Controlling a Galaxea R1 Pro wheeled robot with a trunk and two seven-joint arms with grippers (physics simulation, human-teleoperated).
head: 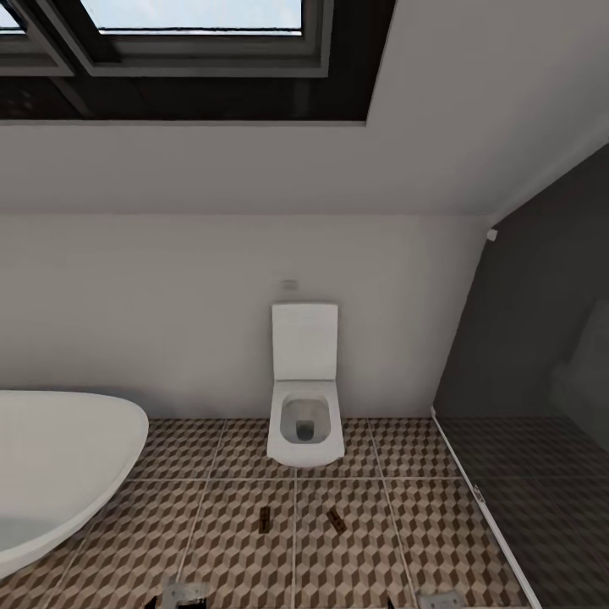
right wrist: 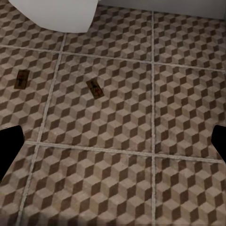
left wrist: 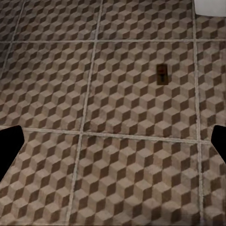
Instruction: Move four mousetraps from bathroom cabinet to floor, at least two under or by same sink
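Two mousetraps lie flat on the bathroom floor [head: 237,516] in front of the toilet [head: 305,419], one [head: 266,520] pointing straight away on the left, one [head: 337,521] slanted on the right, each ahead of an empty, open end effector.

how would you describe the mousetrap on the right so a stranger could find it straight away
Start at the white toilet against the back wall and look down at the cube-patterned floor in front of its bowl. Two small brown mousetraps lie there; the right one sits askew to the grout lines, while its neighbour lies nearly straight.
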